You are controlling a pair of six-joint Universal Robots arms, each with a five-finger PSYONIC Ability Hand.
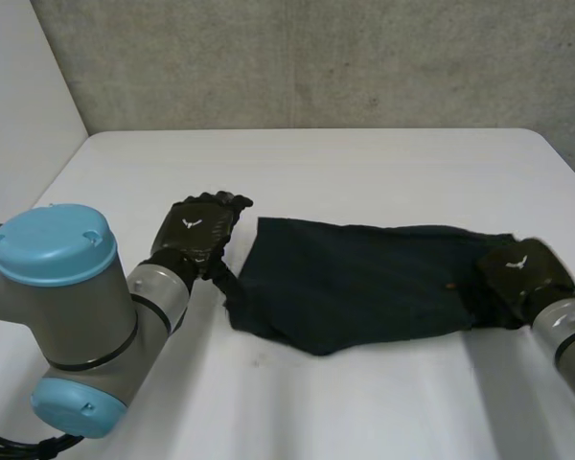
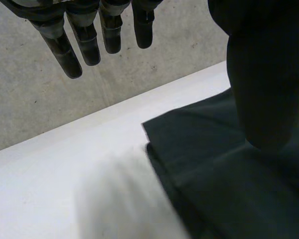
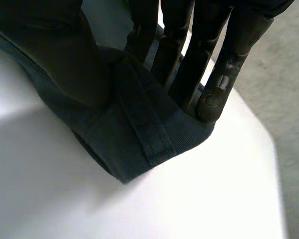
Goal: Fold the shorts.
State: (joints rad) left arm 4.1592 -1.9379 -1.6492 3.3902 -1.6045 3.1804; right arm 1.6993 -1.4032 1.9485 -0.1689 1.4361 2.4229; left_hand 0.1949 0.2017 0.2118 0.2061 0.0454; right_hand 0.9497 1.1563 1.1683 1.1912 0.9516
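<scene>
The white counter (image 1: 364,172) runs up to a grey wall (image 1: 316,57). The dark shorts (image 1: 364,283) lie flat on it, stretched sideways from near the middle toward the robot's right side, with the near edge sagging to a blunt point.

The left arm (image 1: 67,316) comes in at the near left. The left hand (image 1: 199,228) sits just beside the left end of the shorts, by its far corner. The right hand (image 1: 522,273) sits on the opposite end. From the head view alone, neither hand's hold can be read.

The wrist views show it. In the left wrist view the left hand's fingers (image 2: 89,47) hang straight and spread, clear of the cloth, with bare counter below them. Its thumb (image 2: 261,84) hangs over the corner of the shorts. This hand is open and holds nothing, and I cannot tell whether the thumb tip touches the cloth. The same view shows a doubled layer along the cloth's edge.

In the right wrist view the end of the shorts rises between the right hand's thumb (image 3: 60,59) and its straight fingers (image 3: 224,64), which pinch it from either side. A stitched band (image 3: 144,129) runs across the gripped end and hangs past the fingertips onto the counter.

The head view also shows a small orange-brown speck (image 1: 450,285) on the cloth near the right hand.
</scene>
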